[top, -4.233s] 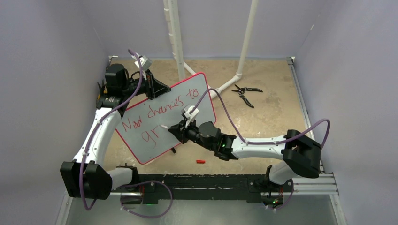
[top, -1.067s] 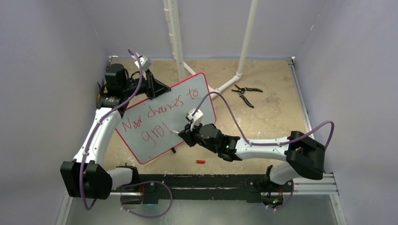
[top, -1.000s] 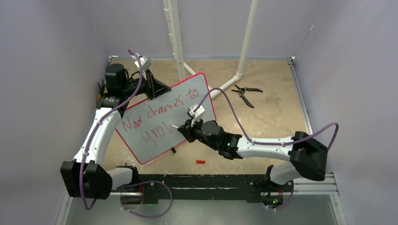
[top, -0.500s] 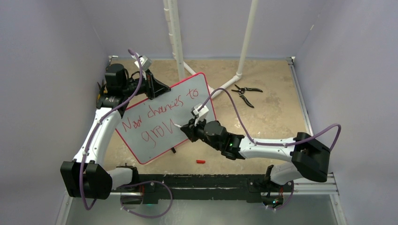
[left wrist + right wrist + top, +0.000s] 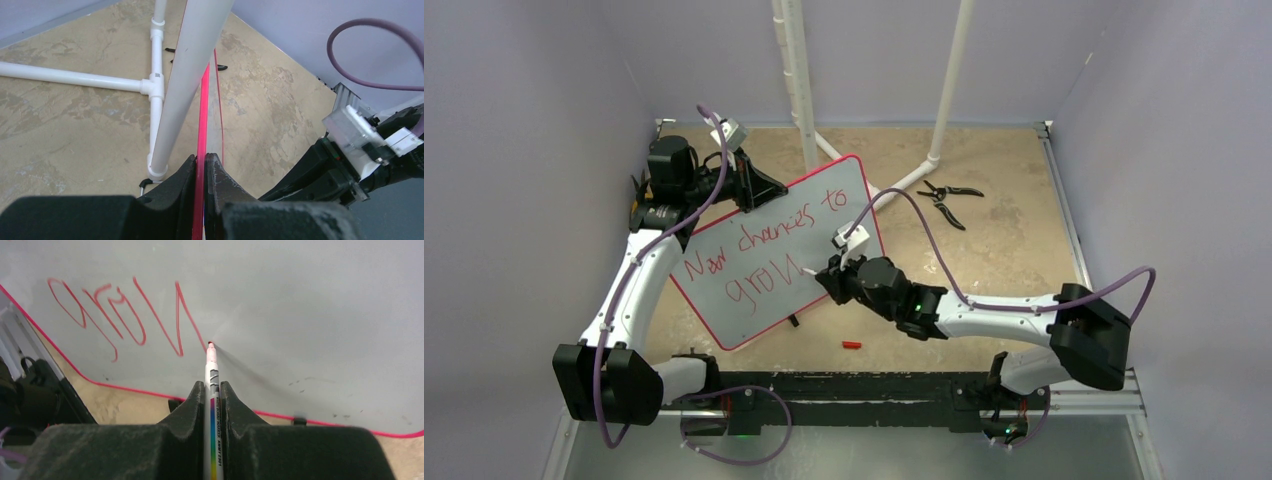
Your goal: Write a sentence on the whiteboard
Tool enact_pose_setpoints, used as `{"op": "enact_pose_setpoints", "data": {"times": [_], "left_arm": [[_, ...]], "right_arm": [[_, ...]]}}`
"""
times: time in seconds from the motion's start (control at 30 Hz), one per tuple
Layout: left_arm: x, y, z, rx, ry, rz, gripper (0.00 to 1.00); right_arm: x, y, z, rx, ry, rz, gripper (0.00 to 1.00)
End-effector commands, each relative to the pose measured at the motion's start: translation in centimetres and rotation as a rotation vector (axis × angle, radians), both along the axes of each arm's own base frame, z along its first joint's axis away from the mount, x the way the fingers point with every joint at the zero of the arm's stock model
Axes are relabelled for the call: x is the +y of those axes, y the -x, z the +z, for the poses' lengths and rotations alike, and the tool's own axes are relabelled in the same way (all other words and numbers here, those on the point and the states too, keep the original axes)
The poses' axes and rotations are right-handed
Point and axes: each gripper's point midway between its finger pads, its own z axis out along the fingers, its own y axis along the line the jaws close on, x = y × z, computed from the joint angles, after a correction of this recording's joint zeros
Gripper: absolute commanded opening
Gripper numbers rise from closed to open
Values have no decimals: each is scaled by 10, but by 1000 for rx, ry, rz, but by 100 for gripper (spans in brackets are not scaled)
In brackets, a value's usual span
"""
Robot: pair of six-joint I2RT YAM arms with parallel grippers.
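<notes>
The whiteboard [image 5: 824, 205], pale grey with a thin red rim, stands tilted on the sandy table. Red lettering on it [image 5: 764, 245] reads "New chances to" over "gro" and part of a "w"; it also shows in the right wrist view [image 5: 115, 315]. My left gripper [image 5: 759, 185] is shut on the board's far-left rim [image 5: 202, 150]. My right gripper [image 5: 826, 277] is shut on a white marker [image 5: 212, 377], whose red tip touches the board at the end of the last stroke.
A white pipe frame [image 5: 799, 90] stands behind the board; it also shows in the left wrist view [image 5: 185, 75]. Black pliers [image 5: 946, 198] lie at the back right. A small red marker cap [image 5: 852, 345] lies on the table near the front.
The second line has grown from "gr" to "gro" plus most of a "w". My right gripper has moved right along the board with the marker. The left arm has not moved.
</notes>
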Motion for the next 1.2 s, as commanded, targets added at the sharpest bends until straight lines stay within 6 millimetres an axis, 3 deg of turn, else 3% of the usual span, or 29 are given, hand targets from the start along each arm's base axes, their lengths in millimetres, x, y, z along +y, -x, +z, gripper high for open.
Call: {"op": "enact_pose_setpoints", "data": {"times": [0.0, 0.1, 0.23, 0.43, 0.77, 1.17], "left_arm": [[17, -22, -11, -11, -37, 104, 0], [17, -22, -10, -12, -36, 103, 0], [17, -22, -11, -12, -37, 105, 0], [18, -22, -7, -25, -37, 117, 0], [19, -23, -6, -27, -36, 125, 0], [20, -25, -8, -25, -37, 137, 0]], "right_arm": [[-13, -43, 75, -151, -111, -151, 0], [-13, -46, 87, -170, -129, -157, 0], [-13, -43, 82, -162, -125, -142, 0], [-25, -24, 80, -189, -139, -60, 0], [-34, -4, 35, -94, -84, -9, 0], [-22, -16, 22, -68, -54, -45, 0]]}}
